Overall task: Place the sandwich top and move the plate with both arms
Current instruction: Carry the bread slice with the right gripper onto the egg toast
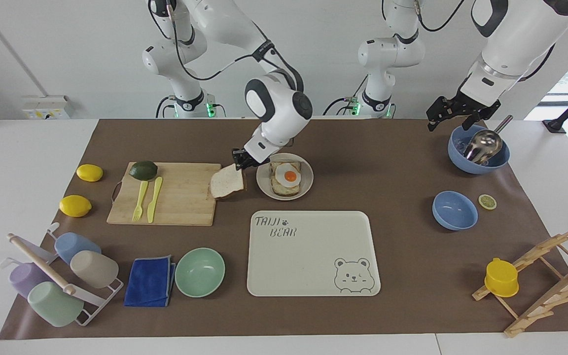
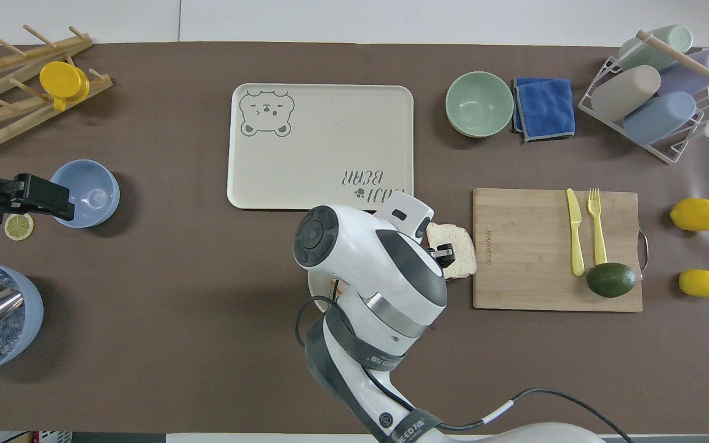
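Right gripper [image 1: 239, 161] clamped on one corner of the bread slice [image 1: 227, 181], which hangs tilted in the air over the edge of the board [image 1: 165, 193] that lies toward the plate [image 1: 284, 177]. The gripped corner is uppermost; the rest of the slice slopes down and away from the plate, toward the board. In the overhead view the same slice [image 2: 456, 247] shows between the board [image 2: 551, 249] and the right arm's wrist, which hides most of the plate beneath it.

The plate rests on the worktop [image 1: 387, 162] just beside the board, nearer to the robots than the tray [image 1: 313, 254]. It carries a toasted slice topped with a fried egg [image 1: 288, 175]. The slice therefore lies just beside its target; the carry still to be made is short and sideways, toward the left arm's end, and the slice would then need levelling so that it settles flat on the egg.

Right arm pose: reaching down from above the plate's edge, wrist angled so that the gripper points toward the board.

Left gripper [image 1: 454, 114] waits over the small empty blue bowl, well apart from the plate; whether its fingers are apart cannot be told. The right arm is much the nearer to the plate.
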